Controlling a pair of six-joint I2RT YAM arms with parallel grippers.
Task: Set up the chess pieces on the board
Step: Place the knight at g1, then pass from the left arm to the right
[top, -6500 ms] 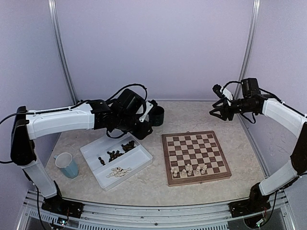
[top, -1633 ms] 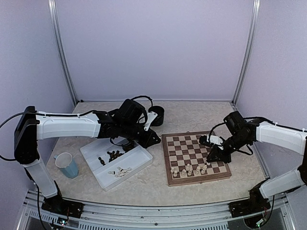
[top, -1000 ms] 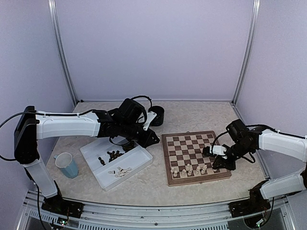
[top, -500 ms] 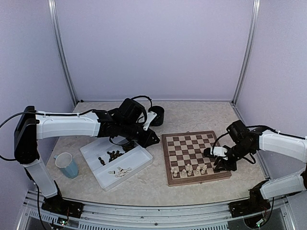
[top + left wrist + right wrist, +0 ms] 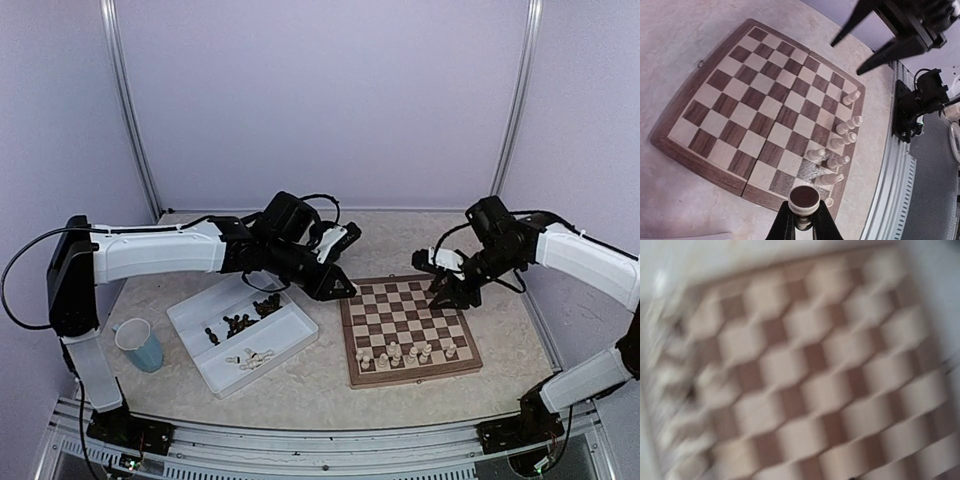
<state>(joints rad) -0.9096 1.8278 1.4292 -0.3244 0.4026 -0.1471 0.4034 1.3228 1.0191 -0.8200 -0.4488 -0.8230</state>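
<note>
The board [image 5: 400, 310] lies right of centre and fills the left wrist view [image 5: 755, 100]; the blurred right wrist view shows its checks [image 5: 805, 390] and cream pieces along one edge. Several cream chess pieces [image 5: 395, 352] stand along its near edge, one [image 5: 450, 350] apart at the right. My left gripper [image 5: 345, 288] hovers over the board's far left corner, shut on a cream piece [image 5: 804, 199] whose dark felt base faces the camera. My right gripper [image 5: 445, 298] hangs above the board's far right squares, its fingers [image 5: 890, 50] spread with nothing between them.
A white divided tray [image 5: 300, 325] left of the board holds dark pieces [image 5: 240, 322] and cream pieces [image 5: 250, 357]. A blue cup [image 5: 140, 345] stands at the near left. The metal rail [image 5: 320, 440] runs along the near table edge.
My right gripper opened, left a cream piece at the board's near right and lifted toward the far edge. My left arm swung right to the board's corner with its piece.
</note>
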